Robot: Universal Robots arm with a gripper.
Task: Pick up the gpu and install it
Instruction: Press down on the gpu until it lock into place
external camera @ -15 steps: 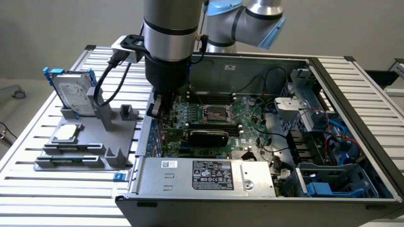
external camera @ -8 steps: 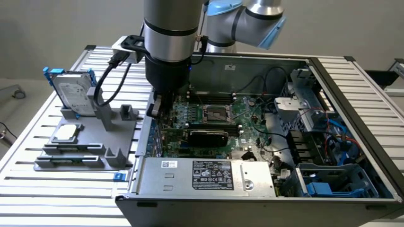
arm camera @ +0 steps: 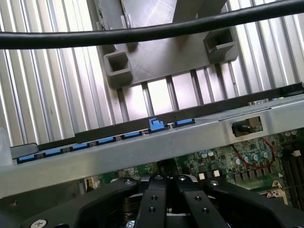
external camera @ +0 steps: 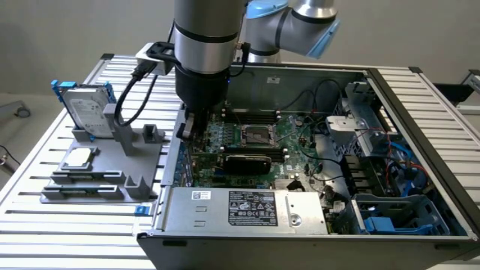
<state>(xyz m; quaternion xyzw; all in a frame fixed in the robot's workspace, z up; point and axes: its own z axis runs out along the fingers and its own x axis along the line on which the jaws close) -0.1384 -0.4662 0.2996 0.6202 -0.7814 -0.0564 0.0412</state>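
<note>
Inside the open case (external camera: 390, 95), the gpu (external camera: 248, 163) sits across the motherboard (external camera: 259, 140), its black rounded cover facing up over a green board, apparently seated in its slot. Beyond it, by the case's wall on the exterior view's left, the gripper (external camera: 185, 128) hangs with fingers (arm camera: 159, 202) pressed together on nothing. Installation looks essentially done. Farther off, a grey rack (external camera: 98, 174) holds a drive (external camera: 89, 109).

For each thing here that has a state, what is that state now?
Gripper: shut, low inside the case at its rear wall.
Gpu: lying on the motherboard, apart from the gripper.
Computer case: side open, lying flat.
Hard drive: upright in the gray holder.
CPU socket: bare, no cooler on it.
</note>
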